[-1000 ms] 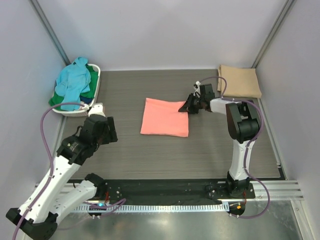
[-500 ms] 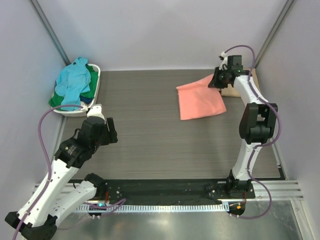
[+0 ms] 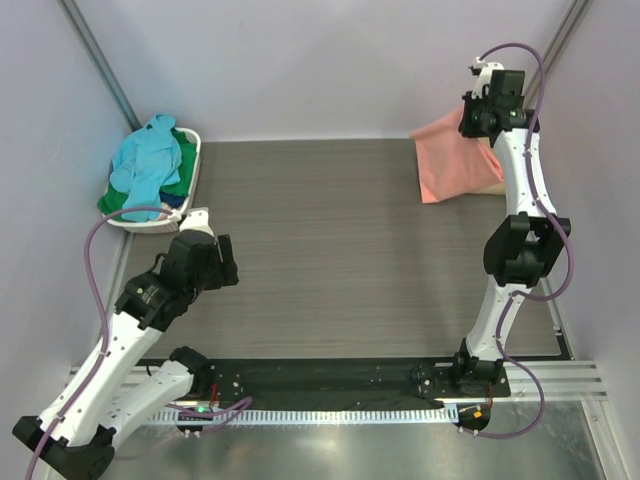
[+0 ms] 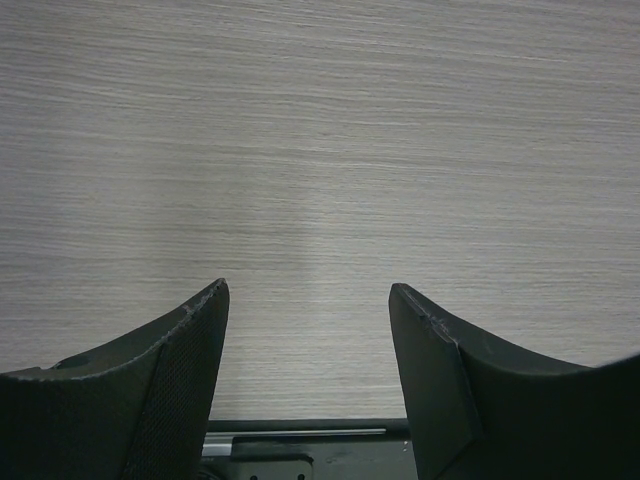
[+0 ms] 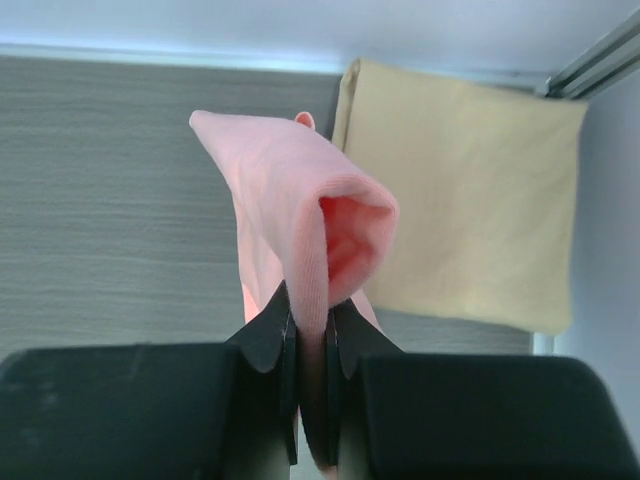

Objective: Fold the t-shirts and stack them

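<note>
Salmon-pink t-shirt [image 3: 452, 160] hangs folded above the far right corner, one edge pinched in the right gripper [image 5: 310, 340] — jaws closed on it. Dropped from here, it may unfold or land askew on the tan t-shirt [image 5: 460, 190]. Left gripper [image 4: 308, 300] gapes empty near the left edge.

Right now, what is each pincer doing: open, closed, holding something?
Left pincer: open, holding nothing.
Right pincer: closed on the salmon-pink t-shirt.
</note>
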`<state>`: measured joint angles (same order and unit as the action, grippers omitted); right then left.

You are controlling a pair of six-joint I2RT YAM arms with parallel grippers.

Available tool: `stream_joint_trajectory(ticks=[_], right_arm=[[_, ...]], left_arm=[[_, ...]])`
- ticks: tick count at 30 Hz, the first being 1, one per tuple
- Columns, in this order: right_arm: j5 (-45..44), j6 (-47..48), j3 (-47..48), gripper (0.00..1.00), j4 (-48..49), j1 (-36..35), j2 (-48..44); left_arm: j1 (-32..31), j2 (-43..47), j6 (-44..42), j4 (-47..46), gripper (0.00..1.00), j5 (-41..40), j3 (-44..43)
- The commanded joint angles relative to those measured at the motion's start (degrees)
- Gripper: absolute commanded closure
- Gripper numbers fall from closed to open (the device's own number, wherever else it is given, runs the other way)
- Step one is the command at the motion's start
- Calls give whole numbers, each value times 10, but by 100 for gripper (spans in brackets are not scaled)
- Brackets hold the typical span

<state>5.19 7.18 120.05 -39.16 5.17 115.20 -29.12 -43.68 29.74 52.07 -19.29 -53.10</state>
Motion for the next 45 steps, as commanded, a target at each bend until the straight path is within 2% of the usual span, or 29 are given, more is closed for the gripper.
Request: stream_joint_trajectory(ticks=[1,8,22,33,37,39,40,41,42,43,44,45], right_arm=[[-13,28,60,99,21,11,9],[1,44,112,99,22,19,23],[3,64,150,99,22,32,43],[17,75,179,99,36,75,130],[17,63,193,99,90,96,189],[2,42,193,97,168,106,215],[-23,18,205,93,195,113,242],[-41,5,211,70,223,115,259],[-79,-9,216,41,270,117,275],[-100,-19,228,18,285,116,302],[-127,-28,226,3,301,117,306],[-145,-38,219,0,303,116,304]], left_arm=[[2,-1,-2,-22,34,4,0],[2,-5,-1,-23,34,6,1],[3,-12,-4,-26,34,14,3],[3,-24,-5,-26,34,17,4],[3,-26,-5,-27,34,19,4],[3,-26,-5,-27,34,19,4],[3,-27,-5,-27,34,21,4],[3,-26,-5,-28,34,20,4],[2,-26,-5,-26,34,20,3],[3,-23,-5,-26,34,20,3],[2,-16,-5,-28,34,21,3],[2,-11,-6,-28,34,21,4]])
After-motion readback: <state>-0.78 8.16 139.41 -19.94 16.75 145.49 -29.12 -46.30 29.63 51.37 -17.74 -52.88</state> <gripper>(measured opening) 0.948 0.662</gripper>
